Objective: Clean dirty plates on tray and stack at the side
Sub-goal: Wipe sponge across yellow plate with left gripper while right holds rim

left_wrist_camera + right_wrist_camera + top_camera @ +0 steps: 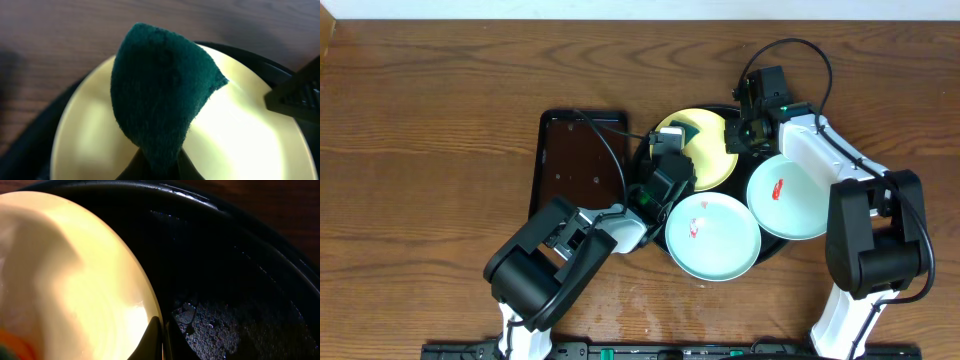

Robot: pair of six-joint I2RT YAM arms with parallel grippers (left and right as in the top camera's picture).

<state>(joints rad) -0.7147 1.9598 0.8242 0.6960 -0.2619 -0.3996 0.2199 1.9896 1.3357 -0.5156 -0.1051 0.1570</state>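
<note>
A pale yellow plate (712, 152) lies at the back of the round black tray (645, 150). My left gripper (675, 141) hovers over its left part, shut on a dark green sponge (160, 90) that hangs above the yellow plate (250, 135). At the plate's right rim, my right gripper (748, 135) is shut, one finger on each side of the rim of the yellow plate (65, 270). Two pale blue-white plates, each with a red smear, lie at the tray's front (713, 235) and right (788, 195).
A dark brown rectangular tray (580, 165) lies just left of the black tray, beside my left arm. Wet specks show on the black tray's floor (235, 330). Bare wooden table (440, 120) stretches to the left and back.
</note>
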